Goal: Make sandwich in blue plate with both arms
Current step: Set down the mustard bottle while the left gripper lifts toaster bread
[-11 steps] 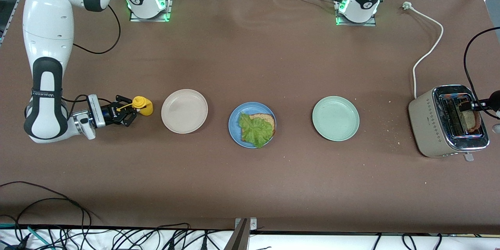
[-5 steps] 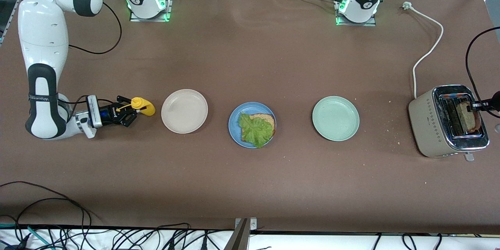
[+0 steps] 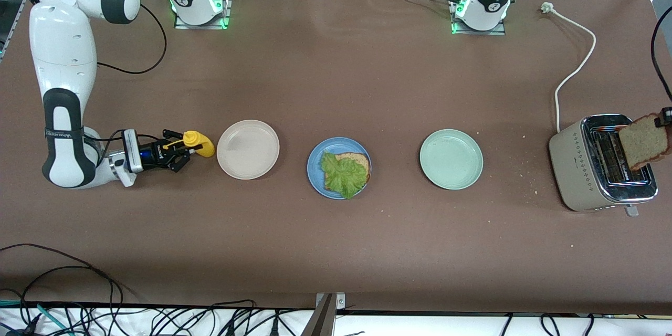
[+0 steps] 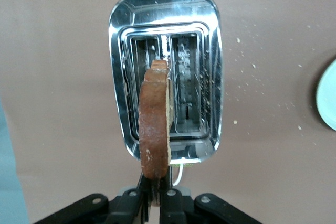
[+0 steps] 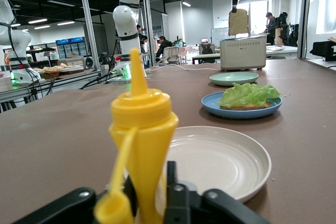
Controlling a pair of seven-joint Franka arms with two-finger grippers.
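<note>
We see the left gripper (image 4: 155,195) clamped on the crust of a slice of toast (image 3: 644,140), holding it on edge in the air over the slots of the toaster (image 3: 601,163), which sits at the left arm's end of the table (image 3: 336,252) with its white cord (image 3: 576,65) running toward the base-side edge. The right gripper (image 3: 181,149) lies low at the right arm's end, its fingers on either side of a yellow squeeze bottle (image 3: 198,143); we cannot tell whether they press it. Just beside the bottle sits a beige plate (image 3: 248,149). Along the middle of the table comes the blue plate (image 3: 315,160), carrying a slice of bread (image 3: 360,160) with a lettuce leaf (image 3: 342,173) on top, then a pale green plate (image 3: 451,159) toward the toaster. Crumbs (image 3: 530,181) dot the table near the toaster.
</note>
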